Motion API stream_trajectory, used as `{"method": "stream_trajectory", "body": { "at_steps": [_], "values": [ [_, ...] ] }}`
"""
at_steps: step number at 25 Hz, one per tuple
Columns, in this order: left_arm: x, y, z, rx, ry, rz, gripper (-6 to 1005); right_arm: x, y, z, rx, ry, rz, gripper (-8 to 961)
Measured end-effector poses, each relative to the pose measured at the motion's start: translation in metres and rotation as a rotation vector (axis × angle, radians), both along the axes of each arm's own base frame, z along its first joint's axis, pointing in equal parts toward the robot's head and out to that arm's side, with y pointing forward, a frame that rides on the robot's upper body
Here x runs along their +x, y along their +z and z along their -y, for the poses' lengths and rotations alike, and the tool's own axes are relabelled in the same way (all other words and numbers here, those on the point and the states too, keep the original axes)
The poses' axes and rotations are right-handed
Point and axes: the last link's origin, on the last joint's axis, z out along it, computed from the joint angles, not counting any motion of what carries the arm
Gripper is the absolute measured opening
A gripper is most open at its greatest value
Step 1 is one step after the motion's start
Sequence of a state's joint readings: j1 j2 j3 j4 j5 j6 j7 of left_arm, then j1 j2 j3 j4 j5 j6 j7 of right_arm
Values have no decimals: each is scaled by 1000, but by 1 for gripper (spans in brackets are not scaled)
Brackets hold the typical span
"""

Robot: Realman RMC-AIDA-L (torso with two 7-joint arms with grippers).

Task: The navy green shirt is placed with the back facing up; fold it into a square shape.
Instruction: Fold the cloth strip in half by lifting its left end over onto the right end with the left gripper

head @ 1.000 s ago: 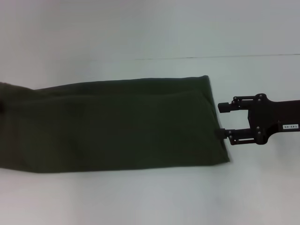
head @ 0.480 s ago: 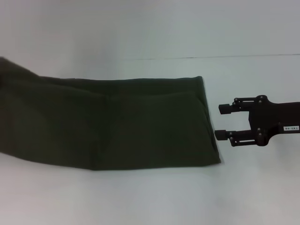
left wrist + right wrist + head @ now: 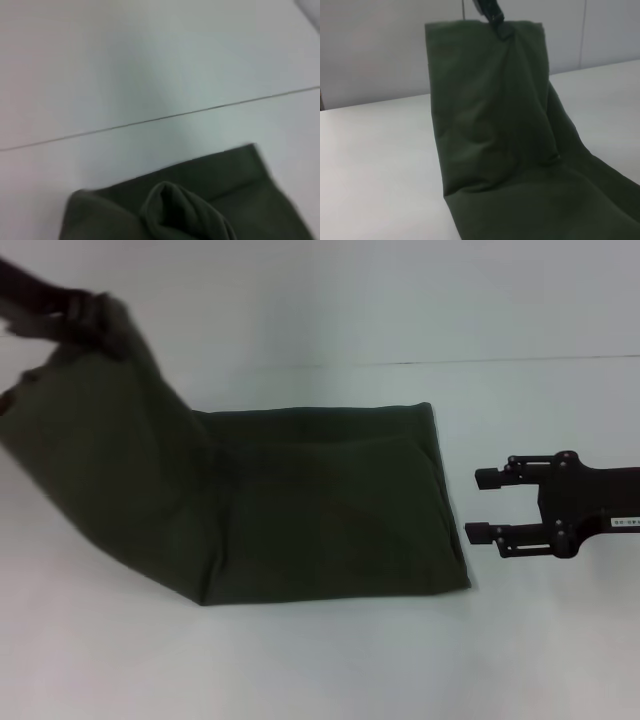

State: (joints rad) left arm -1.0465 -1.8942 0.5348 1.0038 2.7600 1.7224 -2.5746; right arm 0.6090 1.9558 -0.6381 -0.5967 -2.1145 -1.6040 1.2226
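Navy green shirt [image 3: 300,500] was pinched at its left end by the left gripper [image 3: 85,320], fingers clamped on the cloth and holding that end up off the white table [image 3: 320,660]. Rest of it lay flat as a folded band. Right gripper [image 3: 485,505] sat just off its right edge, fingers apart, holding nothing.
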Motion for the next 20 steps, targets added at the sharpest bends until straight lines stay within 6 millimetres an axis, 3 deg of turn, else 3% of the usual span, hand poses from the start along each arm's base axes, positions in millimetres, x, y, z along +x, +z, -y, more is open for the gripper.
{"method": "stream_trajectory", "body": {
  "at_steps": [4,10,20],
  "values": [
    [35,-22,-5,-44,-59,6,75,5,3,2,8,-13,0,766],
    [70,-55,-10,-65,-113,-2,75,11,4,5,16,-33,1,765],
    [94,-119,-16,-56,-154,-18,80,19,6,11,26,-61,-4,765]
  ]
}}
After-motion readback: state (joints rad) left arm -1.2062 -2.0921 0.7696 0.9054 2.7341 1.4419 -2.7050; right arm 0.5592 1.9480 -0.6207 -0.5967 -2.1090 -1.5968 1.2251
